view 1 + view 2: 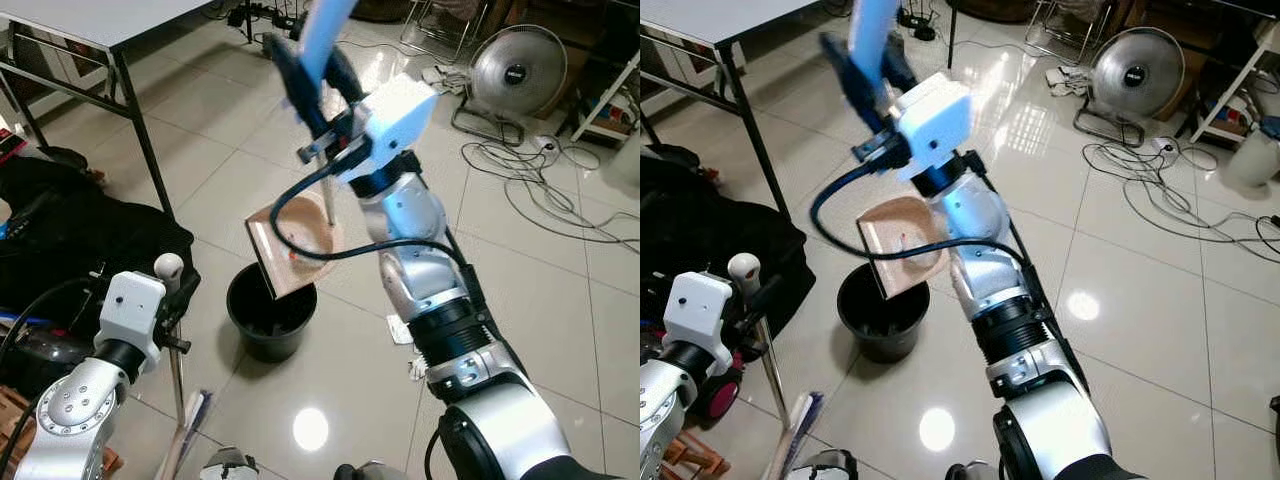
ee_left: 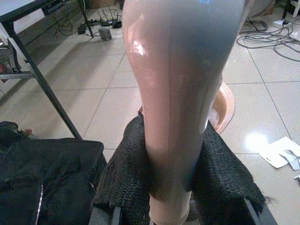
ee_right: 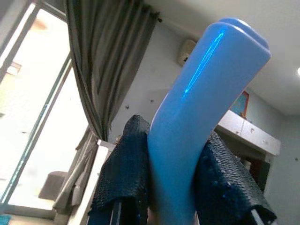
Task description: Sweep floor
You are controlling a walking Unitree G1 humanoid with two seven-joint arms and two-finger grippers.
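Right gripper (image 1: 318,75) raised high at about 12 o'clock, fingers (image 3: 123,173) clamped on either side of the blue handle (image 3: 197,117) of a dustpan. From that handle a thin rod running down to the pink dustpan (image 1: 290,240), tilted with its mouth over the black bin (image 1: 268,312), just above the rim. Bin standing on the pale tiled floor (image 1: 520,260) near centre, at 9 o'clock of the right forearm. Left gripper (image 2: 180,187) low at about 8 o'clock, fingers (image 2: 126,173) closed around a pale pinkish broom handle (image 2: 180,93), its white knob (image 1: 168,267) poking up above the wrist. Broom head (image 1: 190,420) down on the tiles at 6 to 7 o'clock, beside the bin. Black bags (image 1: 70,230) heaped at 9 o'clock in front of a table (image 1: 90,25). Fan (image 1: 518,72) and tangled cables (image 1: 540,190) at 1 to 2 o'clock, well apart from the bin. Scraps of white paper (image 1: 400,330) on the tiles just beside the right arm.
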